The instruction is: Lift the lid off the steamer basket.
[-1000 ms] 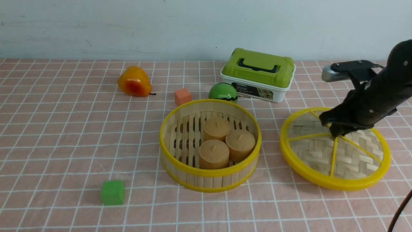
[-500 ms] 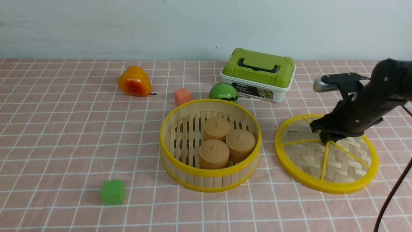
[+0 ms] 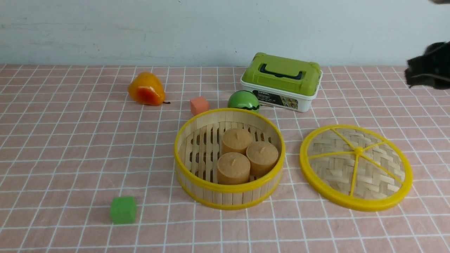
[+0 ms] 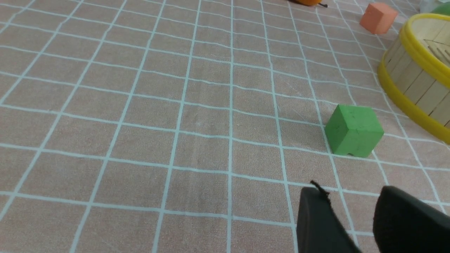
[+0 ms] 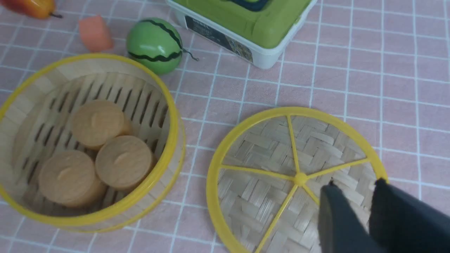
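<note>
The steamer basket (image 3: 228,188) stands uncovered at mid-table, with three tan round cakes (image 3: 242,154) on its slatted floor. The lid (image 3: 355,168), woven bamboo with a yellow rim and spokes, lies flat on the cloth to the basket's right, apart from it. My right gripper (image 3: 413,75) hangs blurred high at the right edge, well above the lid; in the right wrist view the right gripper (image 5: 355,184) is open and empty over the lid (image 5: 295,182). My left gripper (image 4: 351,191) is open over bare cloth, with the basket's wall (image 4: 418,80) off to one side.
A white box with a green lid (image 3: 281,80) stands behind the basket, beside a toy watermelon (image 3: 243,101) and an orange cube (image 3: 199,105). An orange-yellow toy fruit (image 3: 146,89) lies at the back left. A green cube (image 3: 123,209) sits front left.
My right gripper set the lid down flat on the cloth, let go of its centre knob, and rose up and to the right. The basket has not moved.
</note>
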